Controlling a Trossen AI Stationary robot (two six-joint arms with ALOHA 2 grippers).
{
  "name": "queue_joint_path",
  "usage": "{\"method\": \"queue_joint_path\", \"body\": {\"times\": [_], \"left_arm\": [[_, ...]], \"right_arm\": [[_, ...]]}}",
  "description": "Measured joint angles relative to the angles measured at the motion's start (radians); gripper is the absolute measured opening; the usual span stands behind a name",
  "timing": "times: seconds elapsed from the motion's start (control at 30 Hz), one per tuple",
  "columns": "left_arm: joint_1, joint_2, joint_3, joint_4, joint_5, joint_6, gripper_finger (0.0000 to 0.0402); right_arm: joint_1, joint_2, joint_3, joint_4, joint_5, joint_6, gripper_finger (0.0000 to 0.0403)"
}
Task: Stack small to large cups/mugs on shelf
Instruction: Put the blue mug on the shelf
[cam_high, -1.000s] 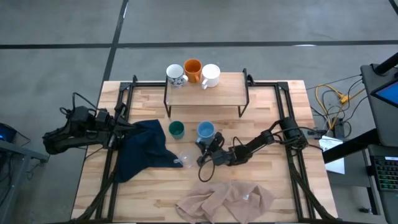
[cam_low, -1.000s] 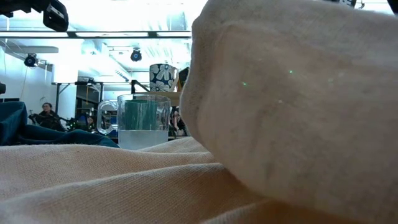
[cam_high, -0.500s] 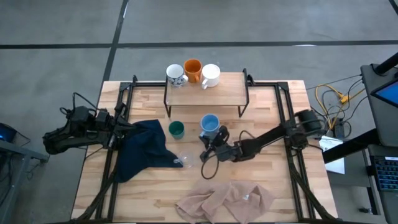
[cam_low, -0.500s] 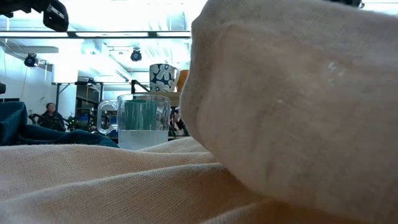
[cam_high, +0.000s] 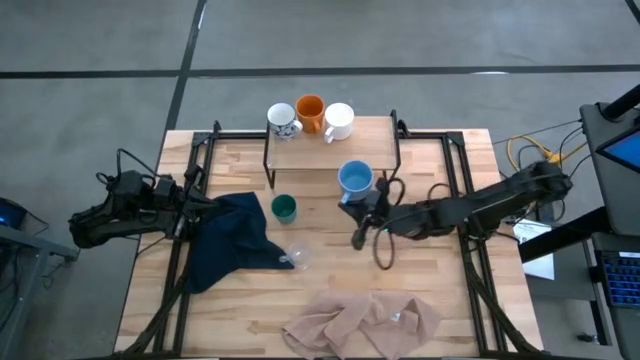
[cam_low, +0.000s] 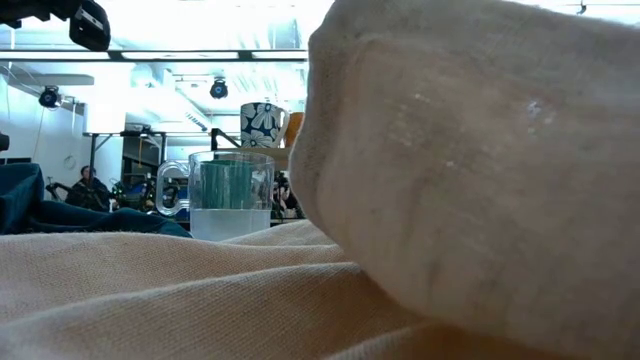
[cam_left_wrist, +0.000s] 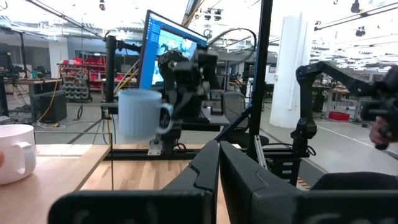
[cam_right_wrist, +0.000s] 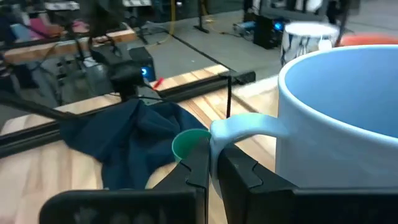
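Right tool (cam_high: 362, 203) clamps light blue mug (cam_high: 355, 178) handle beside shelf (cam_high: 370, 150); left tool (cam_left_wrist: 217, 163) clenched near dark blue cloth (cam_high: 228, 240).

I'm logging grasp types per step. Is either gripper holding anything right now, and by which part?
The right gripper holds the light blue mug by its handle, lifted near the shelf. The left gripper is shut on nothing.
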Motion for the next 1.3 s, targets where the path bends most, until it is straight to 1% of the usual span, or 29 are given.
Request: {"method": "queue_joint_path", "body": {"times": [0.13, 0.23, 0.3, 0.43, 0.57, 0.73, 0.83, 0.97, 1.03, 1.13, 1.3], "left_arm": [[0.0, 0.0, 0.0, 0.011, 0.0, 0.001, 0.0], [0.0, 0.0, 0.0, 0.035, -0.004, 0.008, 0.0], [0.0, 0.0, 0.0, 0.047, -0.025, 0.01, 0.0], [0.0, 0.0, 0.0, 0.058, -0.056, 0.035, 0.0], [0.0, 0.0, -0.002, 0.059, -0.085, 0.051, 0.0], [0.0, 0.0, -0.007, 0.079, -0.118, 0.056, 0.0], [0.0, 0.0, -0.012, 0.078, -0.128, 0.057, 0.0], [0.0, 0.0, -0.013, 0.079, -0.145, 0.057, 0.0], [0.0, 0.0, -0.013, 0.079, -0.156, 0.057, 0.0], [0.0, 0.0, -0.013, 0.079, -0.163, 0.058, 0.0], [0.0, 0.0, -0.013, 0.079, -0.167, 0.059, 0.0]], "right_arm": [[-0.008, -0.106, 0.0, -0.088, -0.04, -0.083, 0.0013], [-0.035, -0.174, 0.0, -0.146, -0.09, -0.131, 0.0013], [-0.064, -0.213, -0.008, -0.163, -0.143, -0.161, 0.0013], [-0.148, -0.261, -0.029, -0.171, -0.286, -0.206, 0.0013], [-0.243, -0.281, -0.041, -0.176, -0.416, -0.246, 0.0013], [-0.366, -0.281, -0.057, -0.167, -0.608, -0.282, 0.0013], [-0.433, -0.28, -0.087, -0.116, -0.702, -0.301, 0.0013], [-0.509, -0.282, -0.145, 0.004, -0.807, -0.294, 0.0013], [-0.543, -0.283, -0.166, 0.035, -0.847, -0.284, 0.0013], [-0.581, -0.283, -0.184, 0.042, -0.859, -0.278, 0.0013], [-0.649, -0.28, -0.189, 0.048, -0.914, -0.28, 0.0013]]}}
